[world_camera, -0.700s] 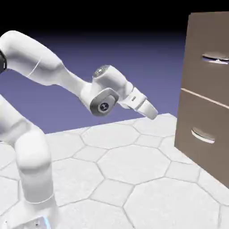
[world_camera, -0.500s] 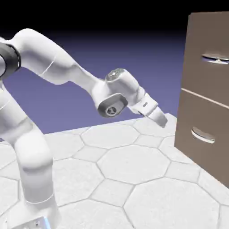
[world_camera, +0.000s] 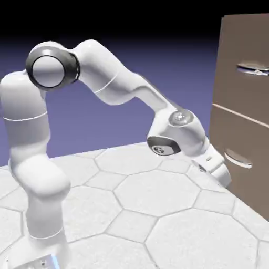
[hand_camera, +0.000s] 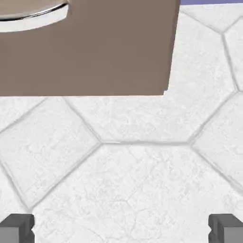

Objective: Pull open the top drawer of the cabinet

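Standing at the exterior view's right: one cabinet [world_camera: 223, 79], taupe-brown, two fronts parted by a pale seam [world_camera: 241, 116].

Item, top drawer [world_camera: 234, 92]: the upper front, shut, above the seam. Handling, by judgement: rigid panel, likely smooth-running and of moderate weight; little fear of breakage. A steady, straight pull should suit; a skewed one might bind it.

Item, upper handle [world_camera: 253, 69]: slim, silver, arched. Best taken at mid-arch, a finger above and a finger below; polished metal, so possibly slippery.

Item, lower handle [world_camera: 239, 159]: matching pattern, wrong drawer; not to be taken.

Item, arm [world_camera: 107, 79]: white, raised at the elbow, forearm sloping down toward the cabinet, wrist bent.

Item, hand [hand_camera: 121, 228]: low, near the lower front [world_camera: 239, 186], tilted downward over the tiled floor [world_camera: 157, 192]. Fingers wide apart, nothing between them. Needs raising and levelling to reach the upper handle.
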